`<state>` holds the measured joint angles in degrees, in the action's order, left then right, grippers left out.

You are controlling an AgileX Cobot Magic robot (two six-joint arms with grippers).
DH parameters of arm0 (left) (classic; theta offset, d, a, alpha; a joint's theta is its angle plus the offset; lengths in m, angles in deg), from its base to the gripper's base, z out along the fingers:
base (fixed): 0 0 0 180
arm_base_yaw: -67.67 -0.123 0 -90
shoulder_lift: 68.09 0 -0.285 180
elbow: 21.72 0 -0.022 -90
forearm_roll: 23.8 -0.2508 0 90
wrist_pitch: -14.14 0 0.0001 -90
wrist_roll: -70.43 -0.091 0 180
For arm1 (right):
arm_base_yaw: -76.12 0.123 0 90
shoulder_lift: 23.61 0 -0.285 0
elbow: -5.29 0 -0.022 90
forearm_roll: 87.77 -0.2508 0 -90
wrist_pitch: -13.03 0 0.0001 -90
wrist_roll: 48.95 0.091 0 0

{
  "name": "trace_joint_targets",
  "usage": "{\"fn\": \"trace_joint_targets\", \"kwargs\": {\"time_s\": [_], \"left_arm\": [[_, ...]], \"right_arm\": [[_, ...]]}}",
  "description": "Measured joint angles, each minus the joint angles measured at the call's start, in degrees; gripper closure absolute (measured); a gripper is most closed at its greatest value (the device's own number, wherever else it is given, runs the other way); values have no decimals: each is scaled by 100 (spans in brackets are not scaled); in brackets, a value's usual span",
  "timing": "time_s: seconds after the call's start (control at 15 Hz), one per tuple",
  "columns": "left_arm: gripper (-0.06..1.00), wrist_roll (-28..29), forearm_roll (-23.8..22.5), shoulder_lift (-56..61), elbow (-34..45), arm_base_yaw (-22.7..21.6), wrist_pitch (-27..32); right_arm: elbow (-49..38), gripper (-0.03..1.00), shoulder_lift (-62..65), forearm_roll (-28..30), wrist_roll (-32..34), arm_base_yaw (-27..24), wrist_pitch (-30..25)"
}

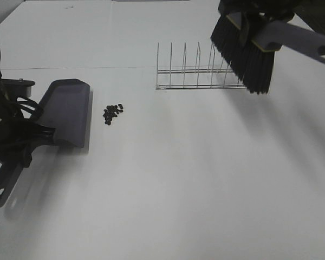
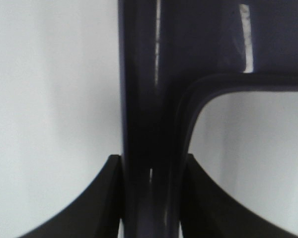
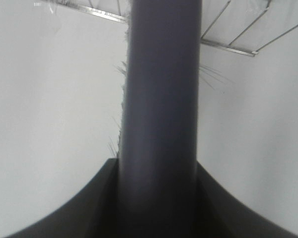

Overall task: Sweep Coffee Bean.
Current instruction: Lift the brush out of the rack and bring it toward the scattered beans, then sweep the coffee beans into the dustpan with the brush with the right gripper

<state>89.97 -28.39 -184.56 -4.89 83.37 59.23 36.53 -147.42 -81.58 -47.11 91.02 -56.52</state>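
A loose cluster of tiny dark coffee beans (image 1: 112,113) lies on the white table, a short way right of the grey dustpan (image 1: 69,111). The pan rests flat at the left with its lip toward the beans. My left gripper (image 1: 35,138) is shut on the dustpan's handle (image 2: 151,148), and both black fingers (image 2: 102,198) press its sides. At the upper right my right gripper (image 1: 254,16) is shut on the grey brush handle (image 3: 159,109). The brush (image 1: 244,51) hangs in the air above the table, black bristles pointing down, far right of the beans.
A wire rack (image 1: 197,70) with several upright prongs stands on the table behind and right of the beans, directly under and beside the brush bristles. A seam line (image 1: 70,68) runs across the table behind the dustpan.
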Motion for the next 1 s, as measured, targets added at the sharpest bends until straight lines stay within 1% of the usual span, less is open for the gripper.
{"fn": "trace_joint_targets", "kwargs": {"time_s": [0.13,0.27,0.33,0.47,0.53,0.67,0.8,1.0], "left_arm": [[68,6,0,-235,0,74,-23],[68,34,11,-487,-6,183,-189],[68,40,17,-556,-11,195,-258],[68,63,52,-596,-23,201,-269],[68,63,120,-607,-40,201,-269],[68,63,172,-613,-46,201,-269],[68,46,195,-613,-46,201,-275],[68,0,223,-613,-46,201,-275]], "right_arm": [[-527,61,0,189,286,361,510],[-940,61,0,218,533,584,1020],[-1083,61,0,229,607,665,1197],[-1134,61,-97,332,676,837,1329],[-1134,61,-407,418,682,1031,1455],[-1020,61,-733,533,688,1226,1467],[-665,61,-1152,733,693,1484,1335],[264,61,-1828,854,693,1759,877]]}}
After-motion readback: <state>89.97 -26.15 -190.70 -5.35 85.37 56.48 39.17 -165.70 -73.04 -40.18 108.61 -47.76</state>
